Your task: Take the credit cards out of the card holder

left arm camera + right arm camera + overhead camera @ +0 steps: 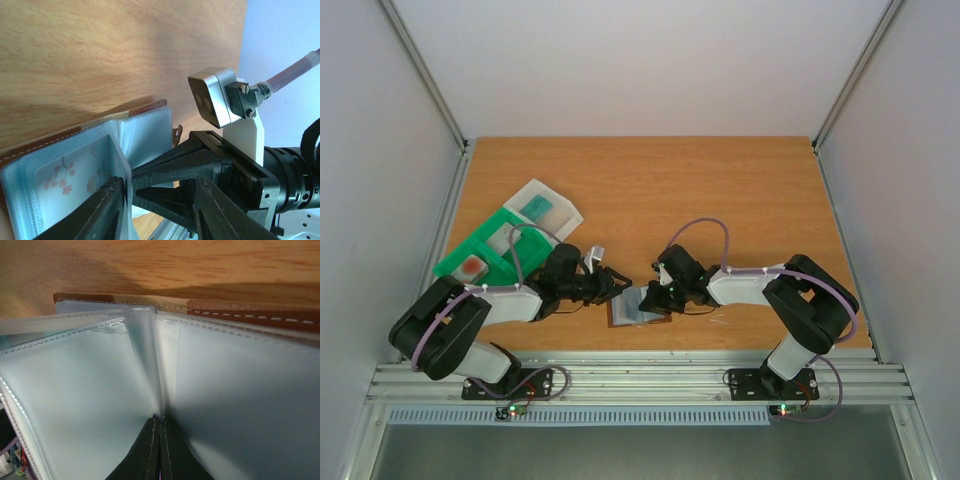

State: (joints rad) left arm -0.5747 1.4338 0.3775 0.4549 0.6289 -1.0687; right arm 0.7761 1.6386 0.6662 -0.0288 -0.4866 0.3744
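The right gripper has its fingers pressed together on a single clear sleeve page, pinching its edge and standing it up from the spine. The left gripper faces it with jaws spread fairly wide, holding nothing, one finger right against the neighbouring pocket.

Both meet over the card holder. It lies open on the counter close to the near edge, about midway along it, with the pale pockets fanned upward. In the pocket by the left finger sits a pale card with pink blossoms.

Toward the left edge, a red card lies in a green tray. A teal card lies on a clear box just beyond it. So I'd judge the job is far along, with the arms leafing through for what remains.

Next, the left gripper must reach that pocket's mouth and narrow on the card's edge alone, with the page kept aside. The slippery film could get caught along with the card.
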